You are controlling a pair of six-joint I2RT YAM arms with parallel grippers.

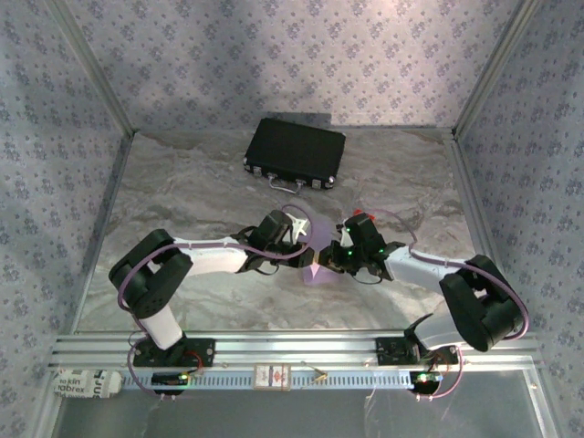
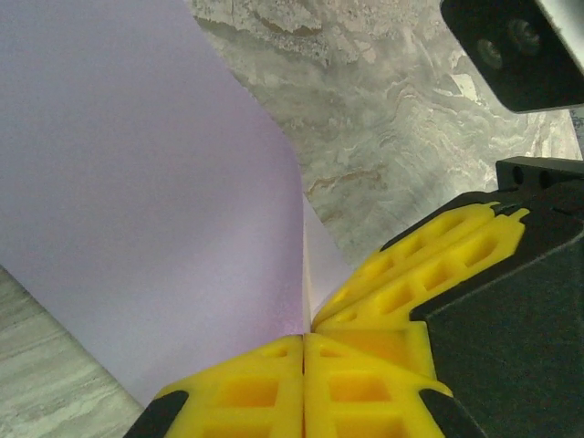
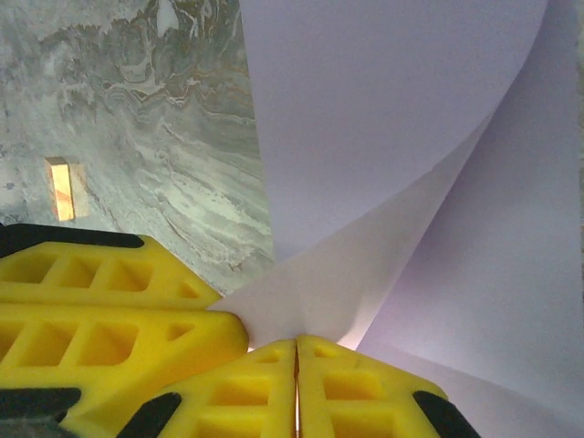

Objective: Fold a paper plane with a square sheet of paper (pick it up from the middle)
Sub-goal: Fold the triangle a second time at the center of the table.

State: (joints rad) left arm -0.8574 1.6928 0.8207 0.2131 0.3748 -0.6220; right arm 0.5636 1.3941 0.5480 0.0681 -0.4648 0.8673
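The square sheet of paper is pale lilac and hangs curved between my two grippers over the middle of the table. My left gripper is shut on it. In the left wrist view its yellow fingertips meet with the paper's edge pinched between them. My right gripper is shut on the same sheet. In the right wrist view its fingertips clamp a folded corner, and the paper bows away above. The two grippers touch tip to tip, each showing in the other's view.
A black case lies at the back of the marbled table. A small red block sits just behind the right arm. Patterned walls close in the sides.
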